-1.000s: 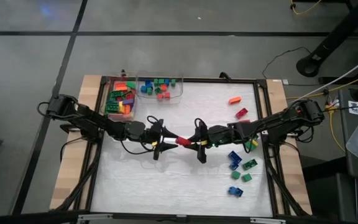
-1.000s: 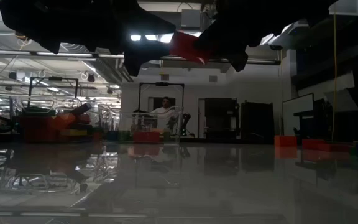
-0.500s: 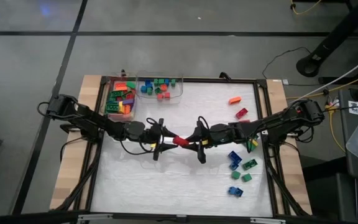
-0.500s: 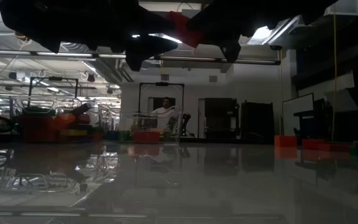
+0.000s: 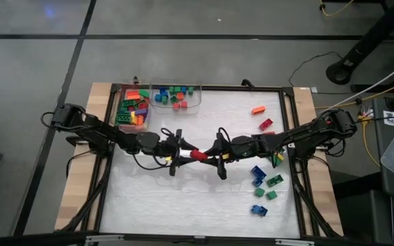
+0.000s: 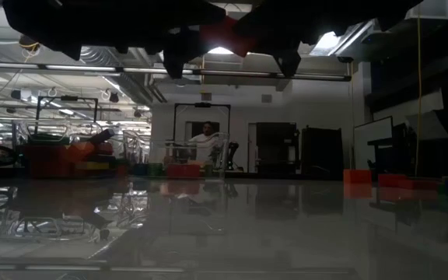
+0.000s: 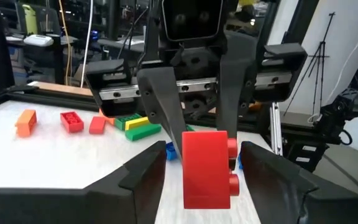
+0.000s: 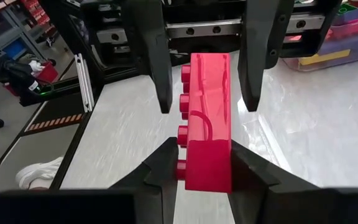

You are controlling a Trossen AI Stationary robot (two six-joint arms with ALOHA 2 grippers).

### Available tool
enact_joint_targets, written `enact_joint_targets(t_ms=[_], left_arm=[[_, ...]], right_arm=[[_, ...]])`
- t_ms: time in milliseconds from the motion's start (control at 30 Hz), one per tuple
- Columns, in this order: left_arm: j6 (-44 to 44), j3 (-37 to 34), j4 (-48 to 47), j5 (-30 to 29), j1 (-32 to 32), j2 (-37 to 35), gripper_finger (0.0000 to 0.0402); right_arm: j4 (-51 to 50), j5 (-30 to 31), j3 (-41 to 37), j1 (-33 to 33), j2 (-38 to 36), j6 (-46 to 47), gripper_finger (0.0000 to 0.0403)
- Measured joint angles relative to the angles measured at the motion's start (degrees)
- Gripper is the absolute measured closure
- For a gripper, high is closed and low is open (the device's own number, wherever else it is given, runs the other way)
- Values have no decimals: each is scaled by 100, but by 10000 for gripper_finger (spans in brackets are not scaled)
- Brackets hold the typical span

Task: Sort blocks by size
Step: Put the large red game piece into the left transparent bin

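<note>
My right gripper [image 5: 213, 155] is shut on a red rectangular block [image 5: 198, 155] in mid-air above the middle of the white table. My left gripper [image 5: 182, 152] faces it, open, and its two fingers stand on either side of the block's free end [image 7: 207, 168] with small gaps. The right wrist view shows the block [image 8: 207, 106] sticking out from my right fingers toward the left gripper. Two clear bins of sorted blocks stand at the far left. Several loose blocks [image 5: 264, 181] lie at the right. My right gripper pinches the red block's end [image 8: 208, 167] between its two fingers, one on the studded face and one on the opposite face. The fingers come level from the table's right and lie along the block. The block is lifted clear, level, studs facing sideways.
A bin [image 5: 133, 109] of longer blocks and a bin [image 5: 176, 96] of short ones stand at the far left corner. An orange block [image 5: 257, 109] and a red block [image 5: 265, 124] lie at the far right. A black frame [image 5: 289, 137] rims the table.
My right gripper has carried the red block a little toward the table's left and slightly up, toward my left gripper. The block's free end now lies between the open left fingers, where before it was short of them.
</note>
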Motion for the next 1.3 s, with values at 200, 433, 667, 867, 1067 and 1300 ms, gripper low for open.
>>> enact_joint_targets(t_ms=[200, 433, 667, 867, 1067, 1300], left_arm=[[-33, 69, -334, 8, -1, 0, 267], [-9, 69, -337, 64, -10, 0, 325], [22, 69, -265, 4, -7, -31, 325], [44, 69, -242, -39, 0, -66, 325], [149, 69, -360, -16, 59, -168, 325], [334, 73, -2232, -170, 478, -1477, 325]], right_arm=[[23, 3, -2, 2, 0, -2, 293], [102, -11, -9, 4, 0, -17, 293], [140, 13, -9, 4, -4, 4, 281], [134, 24, -7, 4, -4, 13, 246], [112, -80, -7, 4, -8, 21, 195], [-337, -915, 1, 13, -314, 26, 174]])
